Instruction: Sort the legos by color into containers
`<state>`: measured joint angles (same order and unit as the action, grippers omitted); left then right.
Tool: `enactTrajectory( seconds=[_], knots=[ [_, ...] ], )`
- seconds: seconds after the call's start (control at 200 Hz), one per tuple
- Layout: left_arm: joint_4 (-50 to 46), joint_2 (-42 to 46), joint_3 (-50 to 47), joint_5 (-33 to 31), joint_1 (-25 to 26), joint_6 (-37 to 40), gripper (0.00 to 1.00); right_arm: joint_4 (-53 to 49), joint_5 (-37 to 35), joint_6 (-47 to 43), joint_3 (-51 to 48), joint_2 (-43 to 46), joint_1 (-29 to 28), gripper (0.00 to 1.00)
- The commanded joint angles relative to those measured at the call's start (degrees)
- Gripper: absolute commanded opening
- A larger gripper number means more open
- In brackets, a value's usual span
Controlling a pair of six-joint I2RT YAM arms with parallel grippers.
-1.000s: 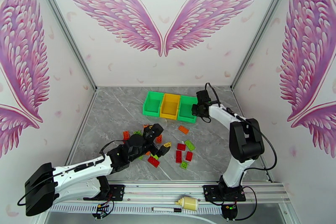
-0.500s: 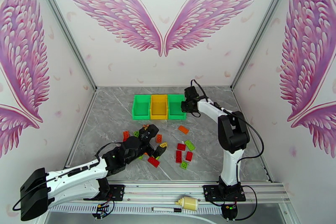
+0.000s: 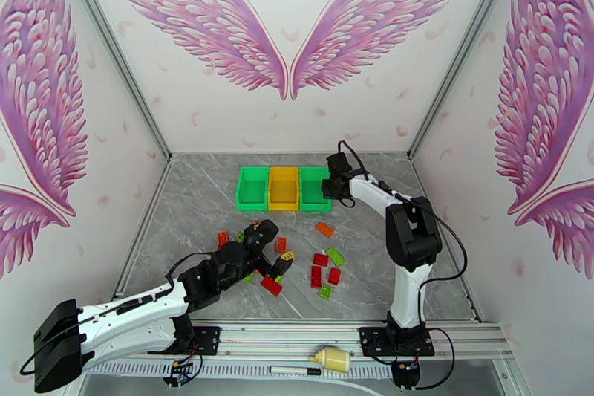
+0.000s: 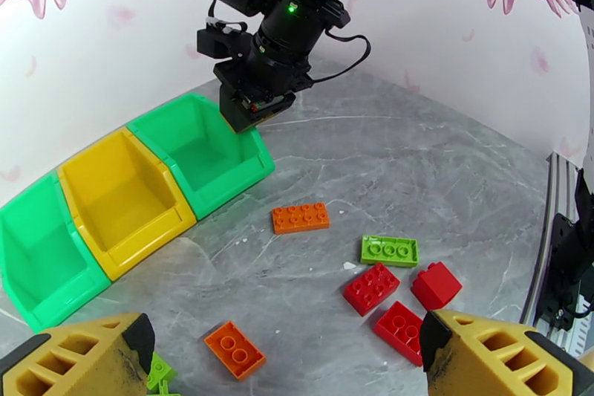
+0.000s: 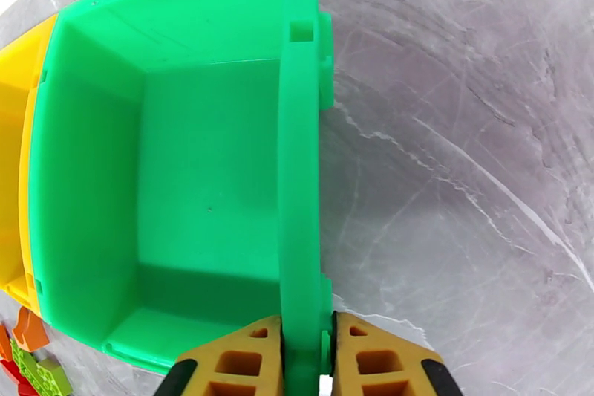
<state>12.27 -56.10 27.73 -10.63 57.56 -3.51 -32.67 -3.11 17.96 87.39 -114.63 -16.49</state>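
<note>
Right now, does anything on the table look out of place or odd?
One thing: the right hand is shut on the side wall of the rightmost green bin, not on a brick. All three bins look empty, and the legos lie scattered on the table.

Open bins at the back, brick clutter mid-table
The three containers point(image 3: 284, 206) stand touching in a row, tops open from above; the right gripper point(image 5: 306, 338) is clamped on the right green bin point(image 5: 301, 167) at its outer wall. Legos point(image 3: 320, 259) litter the middle beneath the spread left gripper point(image 3: 275, 245); bare table point(image 3: 193, 197) lies left and right.
</note>
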Motion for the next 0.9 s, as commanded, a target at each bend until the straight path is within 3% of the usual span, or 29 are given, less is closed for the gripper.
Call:
enactTrajectory(
  seconds=[0.0,0.1,0.215,0.295,0.365,0.615,0.895],
  knots=[
    [0.0,0.9,-1.5,-1.0,0.2,-1.0,0.99,-0.4,-2.7,0.6,-1.1,3.7,1.1,0.22],
    [0.2,1.2,-1.7,-1.2,0.2,-1.1,0.99,0.7,-1.6,0.1,-1.5,4.5,1.2,0.29],
    [0.1,1.3,-1.7,-2.0,0.2,-1.0,0.99,3.9,1.6,-1.4,-3.6,6.8,1.1,0.63],
    [0.0,1.7,-1.6,-2.2,0.2,-0.5,0.99,5.3,2.8,-4.2,-6.3,9.7,0.8,0.77],
    [-0.4,2.2,-1.5,-1.5,0.3,0.2,0.99,6.3,3.6,-8.1,-9.7,12.9,0.4,0.82],
    [-1.2,3.7,-2.4,1.3,0.2,1.2,0.99,3.3,12.0,-24.5,-18.8,22.4,-2.1,0.87],
    [-0.4,3.7,-3.5,1.5,0.1,1.5,0.99,-8.4,5.5,-30.1,-16.7,19.3,-7.0,0.88]
  ],
)
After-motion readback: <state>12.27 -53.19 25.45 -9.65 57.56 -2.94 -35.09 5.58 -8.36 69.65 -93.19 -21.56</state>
